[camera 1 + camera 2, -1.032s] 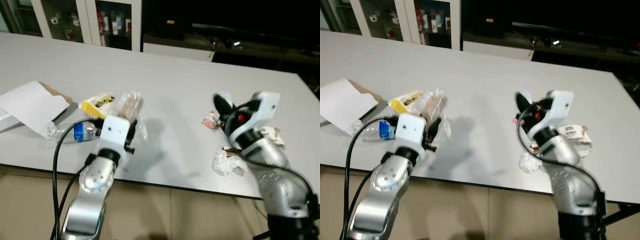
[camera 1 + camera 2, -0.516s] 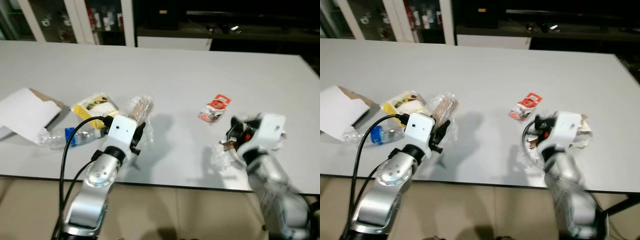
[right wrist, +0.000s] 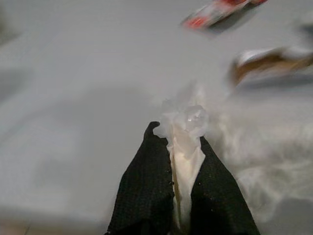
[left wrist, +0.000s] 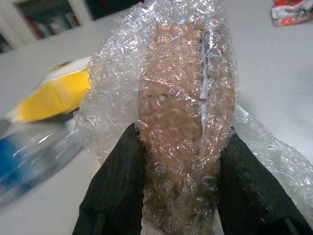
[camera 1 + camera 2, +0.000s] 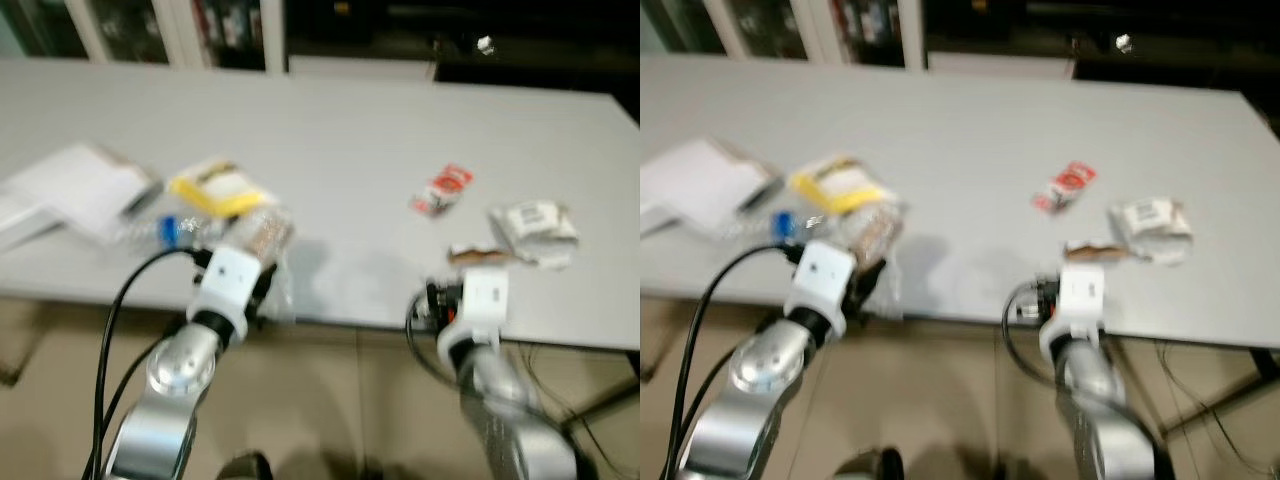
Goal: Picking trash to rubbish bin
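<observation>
- The left hand [image 4: 181,196] pinches a bubble-wrap bundle [image 4: 181,107], brownish inside; the bundle sits between the two black fingers [image 4: 115,191] and sticks out past their tips.
- In the head views that bundle [image 5: 262,232] is at the near edge of the grey desk [image 5: 340,130], just beyond the left wrist.
- The right hand [image 3: 180,161] is pressed together on a piece of white crumpled plastic [image 3: 185,132], which pokes up from between its fingertips [image 3: 146,171].
- Beside the bundle on the desk lie a yellow packet [image 5: 215,188], a clear bottle with a blue label [image 5: 165,230] and a white paper [image 5: 75,185].
- On the right side of the desk lie a red wrapper [image 5: 443,190], a crumpled white wrapper [image 5: 533,222] and a brown scrap [image 5: 480,254], all apart from the right hand.
- The head views are blurred.
</observation>
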Available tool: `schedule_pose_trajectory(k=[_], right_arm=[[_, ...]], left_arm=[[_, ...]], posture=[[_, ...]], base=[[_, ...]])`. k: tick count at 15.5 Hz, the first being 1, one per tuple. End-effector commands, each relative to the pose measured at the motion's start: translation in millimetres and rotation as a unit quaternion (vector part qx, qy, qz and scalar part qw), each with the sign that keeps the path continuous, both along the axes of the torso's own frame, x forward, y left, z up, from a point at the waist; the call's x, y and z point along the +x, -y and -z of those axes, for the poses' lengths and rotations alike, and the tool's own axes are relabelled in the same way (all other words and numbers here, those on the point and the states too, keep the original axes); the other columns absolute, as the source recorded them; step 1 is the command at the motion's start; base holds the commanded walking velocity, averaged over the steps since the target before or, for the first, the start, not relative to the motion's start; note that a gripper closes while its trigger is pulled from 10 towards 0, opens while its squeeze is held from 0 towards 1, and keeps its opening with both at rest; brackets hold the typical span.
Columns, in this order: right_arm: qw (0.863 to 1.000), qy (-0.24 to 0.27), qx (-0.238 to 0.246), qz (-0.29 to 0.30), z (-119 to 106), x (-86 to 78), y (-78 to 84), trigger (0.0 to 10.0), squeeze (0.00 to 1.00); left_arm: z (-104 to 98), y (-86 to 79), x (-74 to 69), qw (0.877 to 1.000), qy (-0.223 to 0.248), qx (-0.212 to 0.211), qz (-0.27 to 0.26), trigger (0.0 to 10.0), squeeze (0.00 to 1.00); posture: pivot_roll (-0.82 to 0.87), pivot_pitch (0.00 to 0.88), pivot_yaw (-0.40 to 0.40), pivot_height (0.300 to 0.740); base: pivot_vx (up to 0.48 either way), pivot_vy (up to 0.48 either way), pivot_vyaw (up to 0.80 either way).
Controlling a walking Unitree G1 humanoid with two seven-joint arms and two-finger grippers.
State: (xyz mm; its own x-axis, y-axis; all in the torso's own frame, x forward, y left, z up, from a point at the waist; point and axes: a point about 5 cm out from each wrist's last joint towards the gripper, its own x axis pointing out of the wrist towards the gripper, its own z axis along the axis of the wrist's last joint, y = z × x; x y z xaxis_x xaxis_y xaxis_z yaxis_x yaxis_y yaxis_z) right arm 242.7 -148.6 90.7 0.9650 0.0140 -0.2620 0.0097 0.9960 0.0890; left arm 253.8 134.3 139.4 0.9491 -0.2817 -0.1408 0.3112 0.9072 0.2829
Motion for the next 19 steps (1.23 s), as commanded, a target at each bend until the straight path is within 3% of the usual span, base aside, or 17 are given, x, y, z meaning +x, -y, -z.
schedule_pose_trajectory(k=[1, 5, 10, 15, 17, 19], right_arm=[[1.0, 0.007, -0.007, 0.01, -3, -0.3, 0.3, 10.0, 0.0], [0.999, 0.001, 0.008, 0.034, 1, -13.4, -2.7, 10.0, 0.0], [1.0, -0.005, -0.011, 0.021, 4, -13.6, -1.3, 10.0, 0.0], [0.995, -0.036, -0.027, -0.09, 18, -13.2, -3.6, 10.0, 0.0], [0.993, -0.047, -0.008, -0.11, 23, -14.1, -7.7, 10.0, 0.0], [0.983, -0.086, 0.0, -0.164, 44, -19.3, -14.6, 10.0, 0.0]], left_arm=[[1, 2.4, -2.3, 1.0, -0.008, 0.002, 0.012, 10.0, 0.0], [1, 4.7, 1.2, 0.999, -0.015, 0.008, 0.042, 10.0, 0.0], [5, 4.6, -2.8, 0.999, -0.022, 0.002, 0.033, 10.0, 0.0], [26, -18.7, -23.7, 0.998, -0.051, -0.001, -0.037, 10.0, 0.0], [28, -23.1, -26.7, 0.997, -0.05, 0.01, -0.049, 10.0, 0.0], [37, -30.2, -31.0, 0.996, -0.047, 0.017, -0.07, 10.0, 0.0]], posture=[[0.01, 0.07, 0.038, 0.74], [-0.01, 0.074, 0.092, 0.74], [0.0, 0.072, 0.08, 0.74], [0.03, 0.078, 0.026, 0.74], [0.03, 0.076, 0.016, 0.74], [0.05, 0.072, 0.005, 0.74]], base=[[-0.296, 0.0, 0.0], [-0.295, 0.0, 0.0], [-0.296, 0.0, 0.0], [-0.107, 0.0, 0.41], [0.0, 0.0, 0.8], [0.0, 0.0, 0.8]])
